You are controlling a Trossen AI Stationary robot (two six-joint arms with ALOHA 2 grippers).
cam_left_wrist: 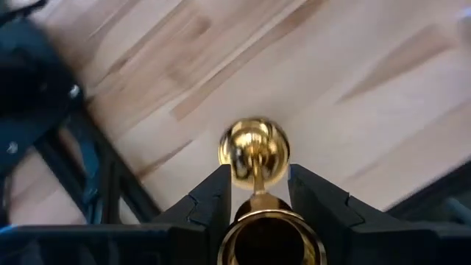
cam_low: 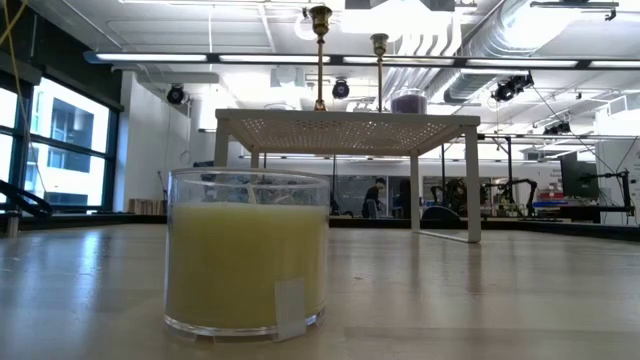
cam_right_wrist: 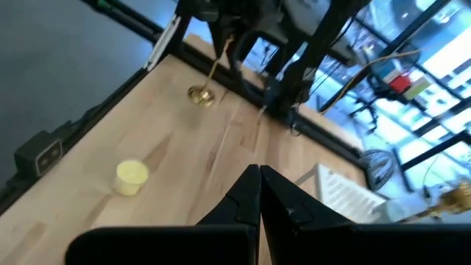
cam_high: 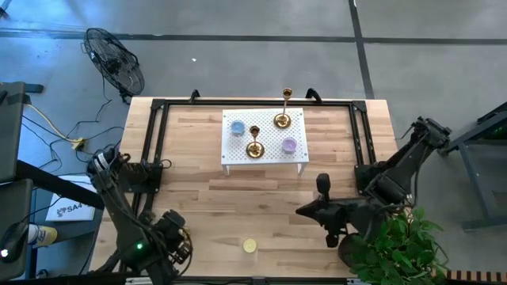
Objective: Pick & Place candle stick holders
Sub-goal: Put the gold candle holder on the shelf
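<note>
The left end effector sits low at the near left corner of the counter. Its fingers are closed partway on the slim stem of a gold candle stick holder, gripping it from both sides. In the right wrist view this held holder is tilted, its round base at or just above the wood; contact cannot be confirmed.

Two further candle stick holders stand upright on the white perforated stand at the far middle of the counter: one toward the stand's centre, the other near its far edge. A blue candle and a purple candle also rest on the stand.

A yellow candle in a glass jar stands alone near the counter's near edge, between the two arms.

The right end effector hangs over the near right part of the counter, fingers fully closed, holding nothing.
</note>
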